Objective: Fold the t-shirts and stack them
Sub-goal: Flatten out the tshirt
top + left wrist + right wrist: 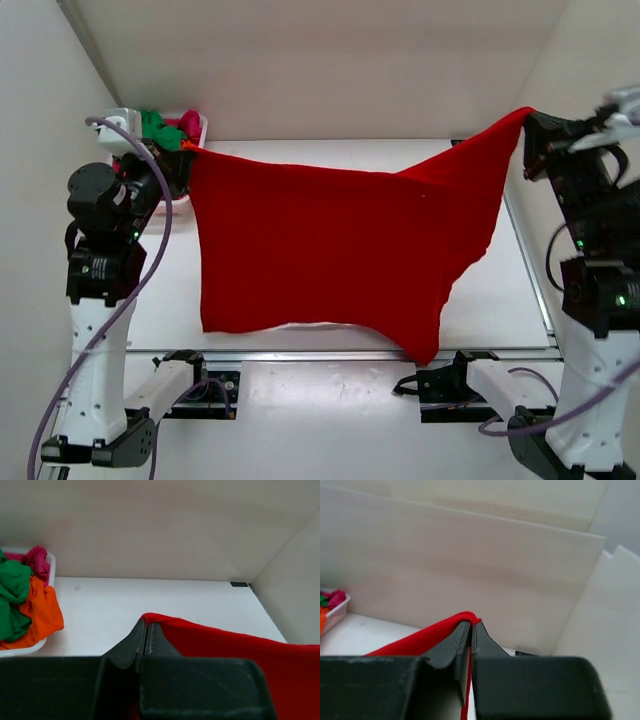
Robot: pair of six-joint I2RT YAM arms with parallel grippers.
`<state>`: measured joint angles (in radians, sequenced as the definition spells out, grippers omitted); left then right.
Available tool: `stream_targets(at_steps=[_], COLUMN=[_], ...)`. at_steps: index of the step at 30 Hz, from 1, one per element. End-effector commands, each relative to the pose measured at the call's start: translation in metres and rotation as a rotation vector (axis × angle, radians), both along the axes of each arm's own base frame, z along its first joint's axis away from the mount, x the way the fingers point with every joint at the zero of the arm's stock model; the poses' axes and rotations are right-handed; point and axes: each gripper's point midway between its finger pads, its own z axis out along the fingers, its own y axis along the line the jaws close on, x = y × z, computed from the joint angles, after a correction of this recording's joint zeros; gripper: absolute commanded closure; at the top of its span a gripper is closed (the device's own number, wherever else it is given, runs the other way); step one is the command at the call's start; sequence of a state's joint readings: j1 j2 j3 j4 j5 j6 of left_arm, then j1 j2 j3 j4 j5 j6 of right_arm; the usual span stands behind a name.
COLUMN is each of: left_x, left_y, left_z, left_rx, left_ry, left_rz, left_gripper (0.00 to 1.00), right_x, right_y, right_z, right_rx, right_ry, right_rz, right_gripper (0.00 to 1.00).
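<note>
A white table (pixel 520 290) sits between pale walls. Above it the red t-shirt (pixel 320 250) hangs spread wide between two arms, well right of a basket (pixel 203 128) holding the other t-shirts (pixel 20 605). The step looks like spreading; next, it likely needs lowering flat without slack. The left gripper (pixel 185 150) and right gripper (pixel 527 115) are each clamped tight on an upper corner.

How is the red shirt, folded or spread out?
The shirt is spread out: the left gripper and right gripper pinch its top corners, and it hangs wide between them.
</note>
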<state>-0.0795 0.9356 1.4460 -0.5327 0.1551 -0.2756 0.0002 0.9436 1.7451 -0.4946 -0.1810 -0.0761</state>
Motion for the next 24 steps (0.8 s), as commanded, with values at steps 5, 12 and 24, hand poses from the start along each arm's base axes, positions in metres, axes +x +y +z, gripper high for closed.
stream_targets(at_steps=[5, 12, 24], left_x=[0.075, 0.157, 0.140], left_y=[-0.007, -0.007, -0.006], left_z=[-0.102, -0.109, 0.022], left_rx=[-0.022, -0.006, 0.012], left_ry=[0.205, 0.241, 0.032], left_rz=[-0.008, 0.002, -0.009], left_gripper=[1.00, 1.00, 1.00], right_x=[0.140, 0.237, 0.192], right_y=[0.012, 0.021, 0.010], right_z=[-0.096, -0.134, -0.030], right_rx=[-0.027, -0.051, -0.035], right_ry=[0.255, 0.350, 0.159], right_rz=[0.056, 0.068, 0.056], right_gripper=[1.00, 1.00, 1.00])
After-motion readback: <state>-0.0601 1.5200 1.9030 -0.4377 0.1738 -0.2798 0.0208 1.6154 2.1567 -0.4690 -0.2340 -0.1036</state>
